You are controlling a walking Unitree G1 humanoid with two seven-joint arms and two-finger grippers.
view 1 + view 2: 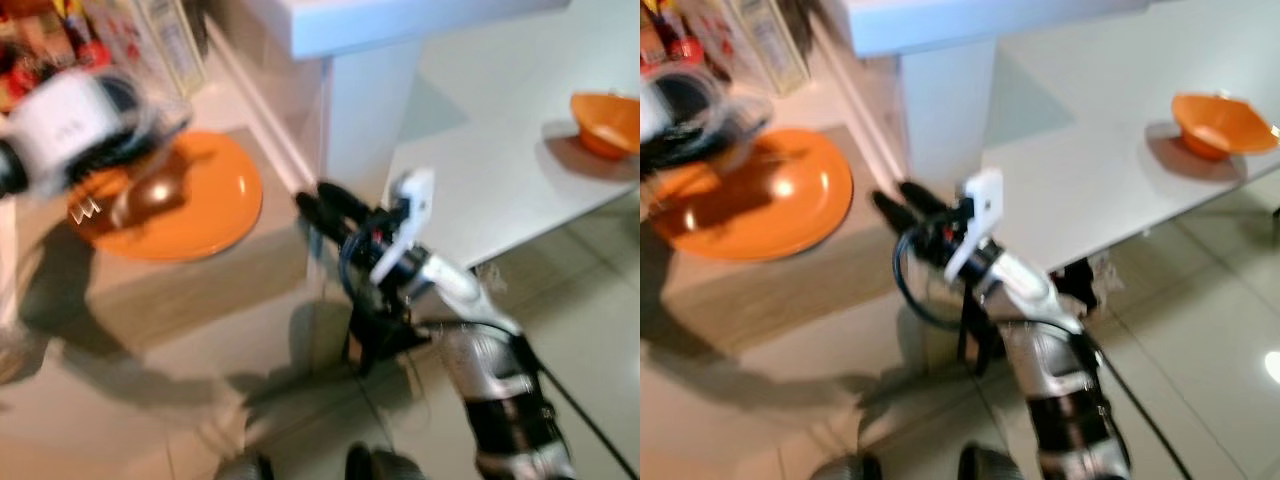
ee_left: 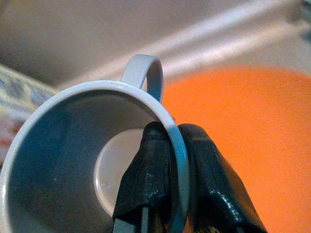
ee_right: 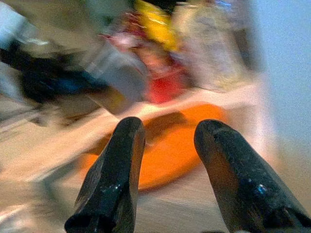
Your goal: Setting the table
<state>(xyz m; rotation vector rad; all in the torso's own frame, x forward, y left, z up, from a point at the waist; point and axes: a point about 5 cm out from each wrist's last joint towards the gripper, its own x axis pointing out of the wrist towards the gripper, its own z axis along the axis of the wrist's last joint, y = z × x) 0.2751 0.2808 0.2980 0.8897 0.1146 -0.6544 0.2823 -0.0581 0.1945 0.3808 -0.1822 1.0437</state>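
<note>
Left gripper (image 2: 177, 194): clamped on the rim of a white mug (image 2: 73, 160), one finger inside, one outside; blurred at the upper left of the head views, above the orange plate (image 1: 215, 200).
Right gripper (image 1: 325, 205): empty, fingers parted, mid-frame beside the counter edge.
Orange bowl (image 1: 1220, 122): upper right, on the white table (image 1: 1090, 180).
Risk: the rim pinch is narrow; a fast swing could let the mug slip or knock the plate.

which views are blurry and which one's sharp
Left eye view: the left gripper is smeared over the orange plate. Right eye view: soft throughout, with glare on the plate. Left wrist view: sharpest, fingers pinching the mug rim. Right wrist view: background streaked behind the open right gripper.
</note>
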